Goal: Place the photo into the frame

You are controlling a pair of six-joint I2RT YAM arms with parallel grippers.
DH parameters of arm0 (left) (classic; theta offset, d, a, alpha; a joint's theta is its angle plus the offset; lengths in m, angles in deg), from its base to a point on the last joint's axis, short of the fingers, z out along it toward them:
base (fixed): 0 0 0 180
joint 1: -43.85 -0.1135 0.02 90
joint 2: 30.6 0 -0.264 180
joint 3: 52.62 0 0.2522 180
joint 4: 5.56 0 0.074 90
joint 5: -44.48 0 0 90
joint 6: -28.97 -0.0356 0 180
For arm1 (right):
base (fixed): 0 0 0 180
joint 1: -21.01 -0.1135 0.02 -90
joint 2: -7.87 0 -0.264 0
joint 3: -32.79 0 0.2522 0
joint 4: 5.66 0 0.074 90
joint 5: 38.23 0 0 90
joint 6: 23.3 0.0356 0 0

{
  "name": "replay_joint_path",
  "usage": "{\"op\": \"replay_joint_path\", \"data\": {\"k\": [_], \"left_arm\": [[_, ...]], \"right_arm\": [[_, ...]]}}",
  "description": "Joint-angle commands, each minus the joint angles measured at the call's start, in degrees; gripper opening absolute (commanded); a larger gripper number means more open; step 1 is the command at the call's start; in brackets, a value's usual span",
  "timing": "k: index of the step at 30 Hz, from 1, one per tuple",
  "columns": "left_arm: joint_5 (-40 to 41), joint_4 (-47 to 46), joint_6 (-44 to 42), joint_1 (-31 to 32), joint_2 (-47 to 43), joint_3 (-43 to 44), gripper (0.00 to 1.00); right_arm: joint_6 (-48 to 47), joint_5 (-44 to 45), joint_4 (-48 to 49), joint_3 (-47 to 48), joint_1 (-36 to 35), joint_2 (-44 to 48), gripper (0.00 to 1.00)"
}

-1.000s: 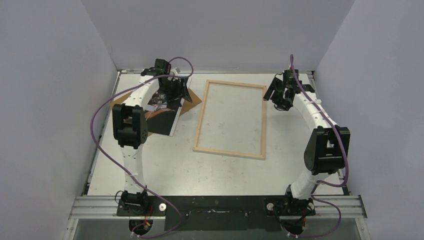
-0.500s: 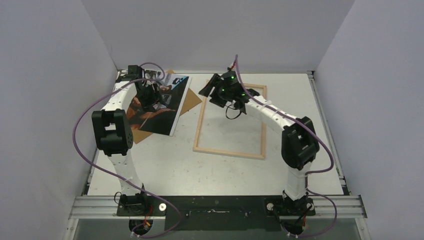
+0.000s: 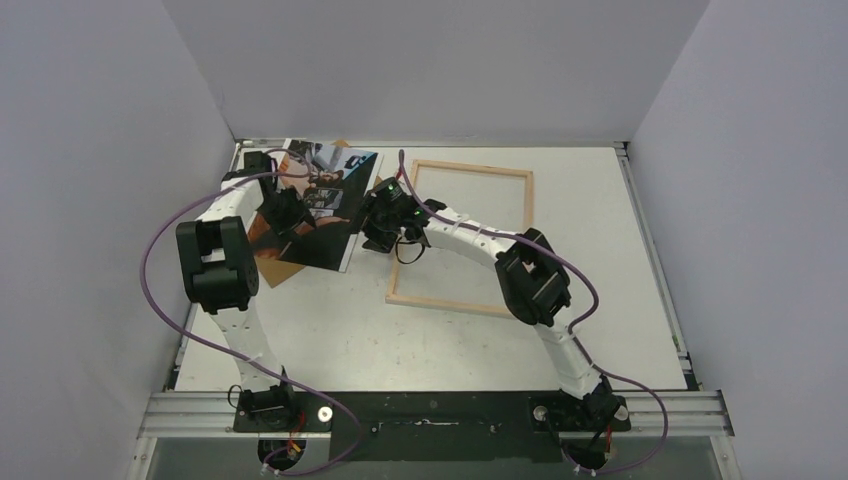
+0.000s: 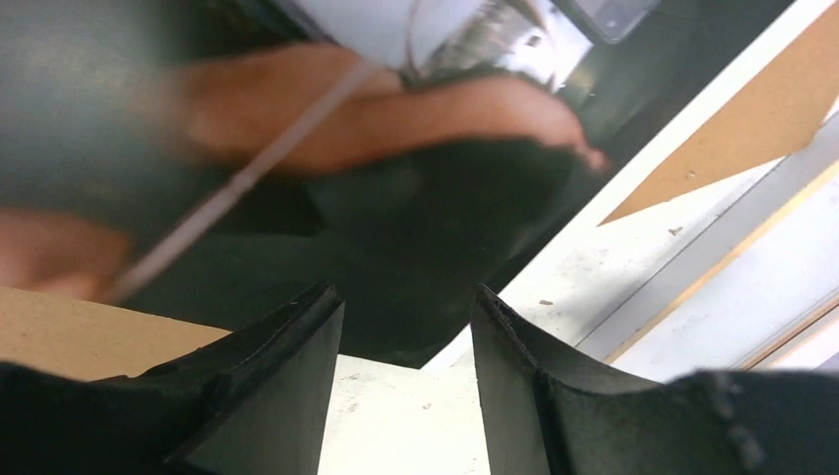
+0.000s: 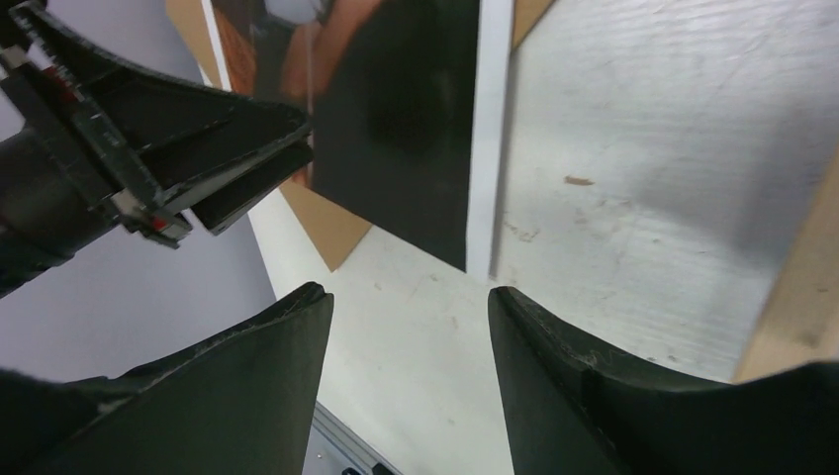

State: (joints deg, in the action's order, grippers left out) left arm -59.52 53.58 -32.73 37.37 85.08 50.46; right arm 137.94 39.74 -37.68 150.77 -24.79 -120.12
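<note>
The photo (image 3: 325, 200), a white-bordered print in orange and dark tones, lies at the back left on a brown hardboard sheet (image 3: 268, 268). To its right the pale-wood frame (image 3: 470, 167) lies flat on the table. My left gripper (image 3: 288, 215) hovers over the photo's near left part, open and empty; in its wrist view the gripper (image 4: 406, 297) points at the photo (image 4: 396, 109). My right gripper (image 3: 378, 232) hangs between the photo's right edge and the frame's left rim, open. Its wrist view shows the gripper (image 5: 406, 294) facing the photo (image 5: 416, 109) and the left fingers (image 5: 208, 129).
The hardboard sheet (image 5: 331, 233) sticks out past the photo's near corner. The frame's rim (image 5: 801, 307) runs along the right of the right wrist view. My right arm (image 3: 530, 275) crosses the frame's near right part. Grey walls close in the white table (image 3: 400, 350).
My right arm has swung from the back right across the frame to the photo's right edge. The left gripper has shifted left and nearer over the photo. Both jaws have narrowed slightly.
</note>
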Motion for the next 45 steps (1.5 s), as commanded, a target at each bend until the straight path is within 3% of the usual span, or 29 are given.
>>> {"op": "replay_joint_path", "data": {"k": [1,10,28,36,42,45], "left_arm": [[0.9,-3.6,0.6,-1.1,-1.2,-0.9,0.47],[1.8,-4.1,-1.5,-1.2,-1.2,-4.8,0.44],[2.8,-2.2,-0.6,-1.1,0.4,-5.2,0.39],[1.8,-2.4,-0.3,-1.2,1.0,-5.5,0.39],[1.2,-3.0,0.2,-1.2,1.0,-5.9,0.37],[1.1,-3.4,0.3,-1.2,0.9,-6.2,0.36]], "right_arm": [[1.0,3.3,-3.3,6.0,-1.4,-2.2,0.59],[-5.5,3.7,-6.7,12.6,-1.5,-7.1,0.59],[-4.3,0.2,0.1,12.3,-2.9,-12.7,0.58],[3.7,-7.3,12.3,8.4,-2.8,-13.4,0.58],[7.1,-9.0,23.2,4.9,-2.7,-12.5,0.59],[7.0,-8.5,24.2,4.4,-2.7,-12.0,0.59]]}}
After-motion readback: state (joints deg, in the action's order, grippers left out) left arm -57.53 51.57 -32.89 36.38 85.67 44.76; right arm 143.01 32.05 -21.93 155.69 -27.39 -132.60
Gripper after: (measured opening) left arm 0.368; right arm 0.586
